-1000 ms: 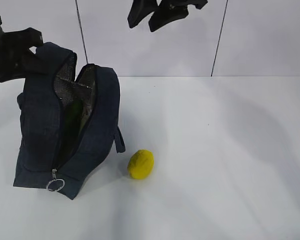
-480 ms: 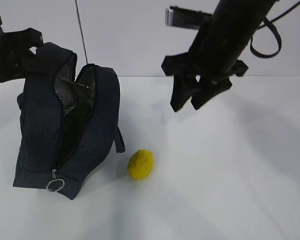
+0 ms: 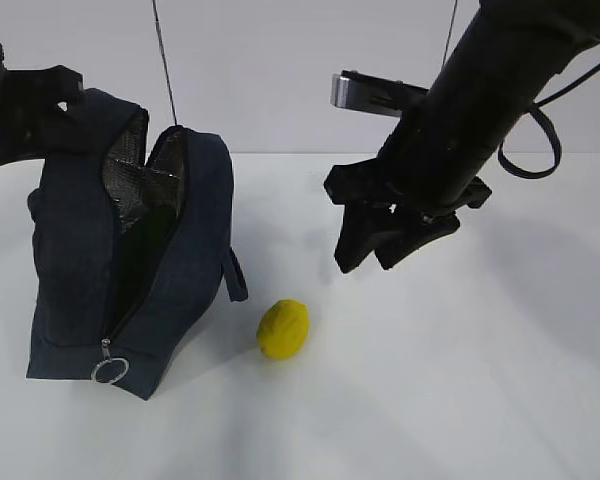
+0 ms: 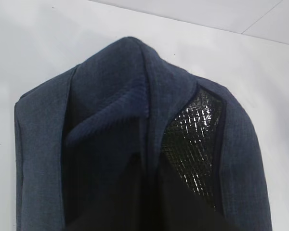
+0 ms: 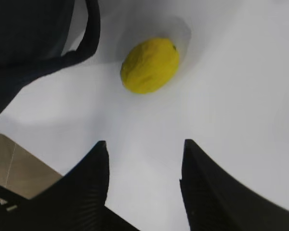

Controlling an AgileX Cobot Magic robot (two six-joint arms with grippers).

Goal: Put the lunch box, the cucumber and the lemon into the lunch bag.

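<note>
Lemon [image 3: 283,328] on the white table [image 3: 460,380], near the lower right side of the lunch bag [image 3: 130,270], not touching it. In the exterior view, long way tipped up and a bit to the right. In the right wrist view, lemon [image 5: 150,65] slanted, with one small tip toward the upper right.

Lunch bag standing on the table at the left, leaning a little. Long way runs up and down. Zipper undone, mouth facing right and up, shiny lining [image 3: 140,170] showing inside. Silver ring pull [image 3: 110,370] hanging low at the front corner. Dark strap [image 3: 235,275] dangling on the right side, toward the lemon.

Right gripper [image 3: 365,262] up in the air, above and to the right of the lemon, pointing down and left. Spread wide apart, holding nothing, touching nothing. From its own camera, right gripper [image 5: 144,144] with two black fingers [image 5: 89,187] far apart and the lemon seen beyond the gap.

Left gripper [image 3: 35,105] pressed up against the top left edge of the bag. Cannot tell if clenched on the cloth. From its camera, the lunch bag [image 4: 111,144] and its lining [image 4: 195,139], with the white table and wall behind.
</note>
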